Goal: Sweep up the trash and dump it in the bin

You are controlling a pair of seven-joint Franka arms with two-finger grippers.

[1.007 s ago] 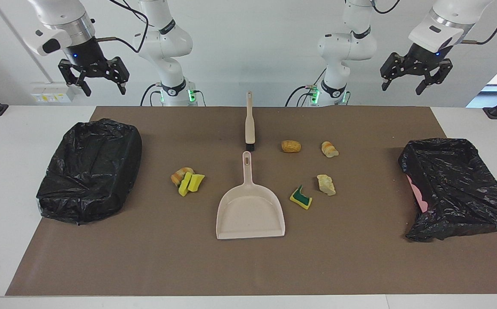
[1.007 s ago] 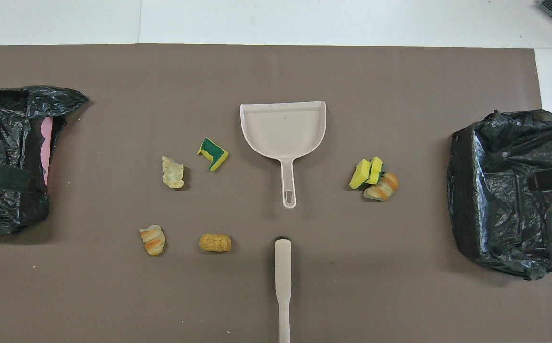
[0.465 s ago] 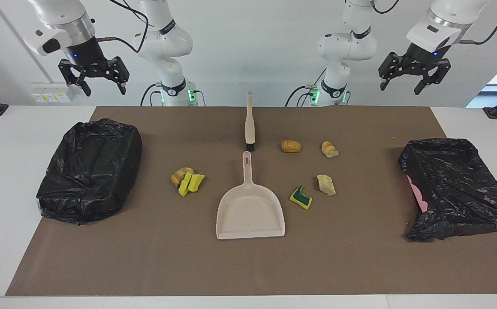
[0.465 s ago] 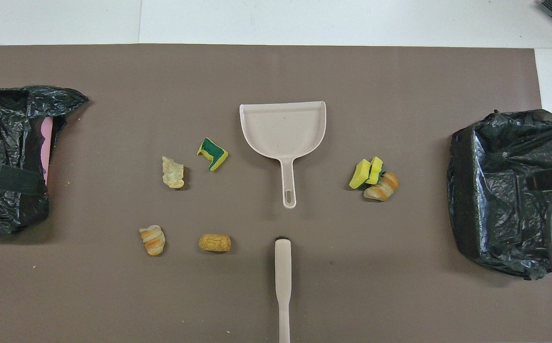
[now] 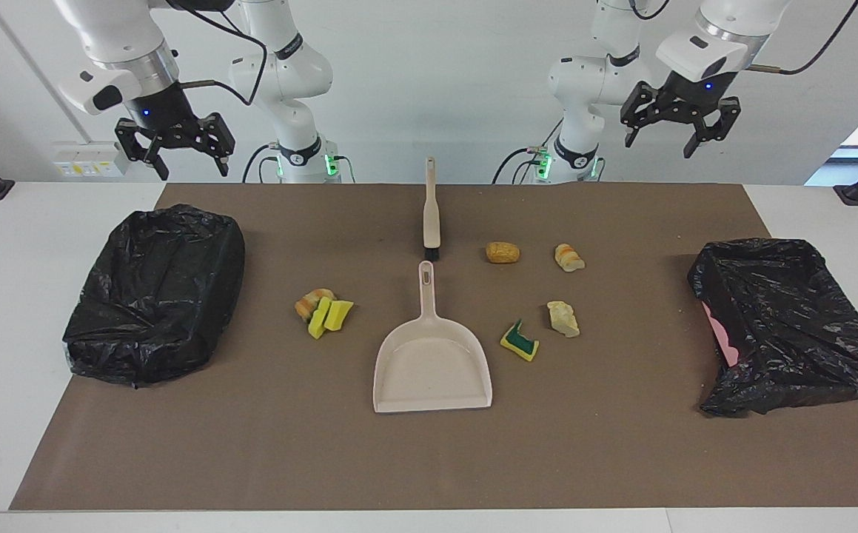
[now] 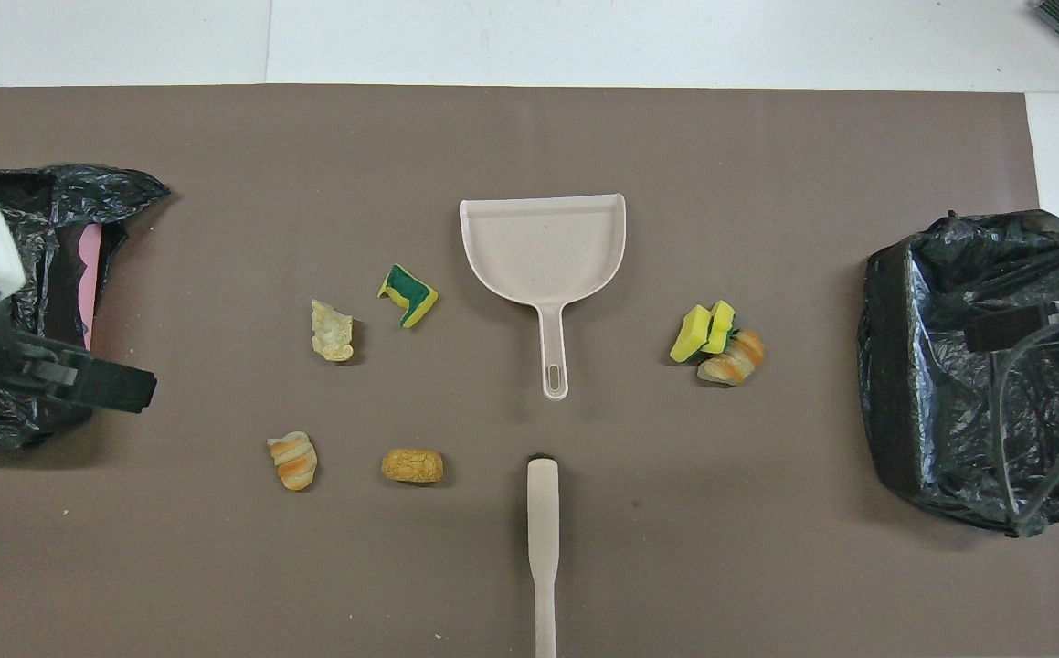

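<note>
Nearest our bases, the brush (image 5: 431,211) lies on the brown mat (image 5: 429,459) of the worktop, bristles toward the dustpan (image 5: 432,363), our landmark. Our right gripper (image 5: 175,144) hangs in the air, jaws released and empty, near the closed black bag (image 5: 155,292) at our right arm's end; our left gripper (image 5: 679,122) hangs likewise, jaws released, toward our left arm's end. The tan lump (image 5: 503,253) and the striped lump (image 5: 568,257) lie nearer to us than the pan's scoop. Beside its handle sit the yellow wedges (image 5: 330,314) touching an orange lump (image 5: 309,302); toward the open black bag (image 5: 788,326) lie the green-and-yellow sponge (image 5: 520,341) and a cream lump (image 5: 563,318).
</note>
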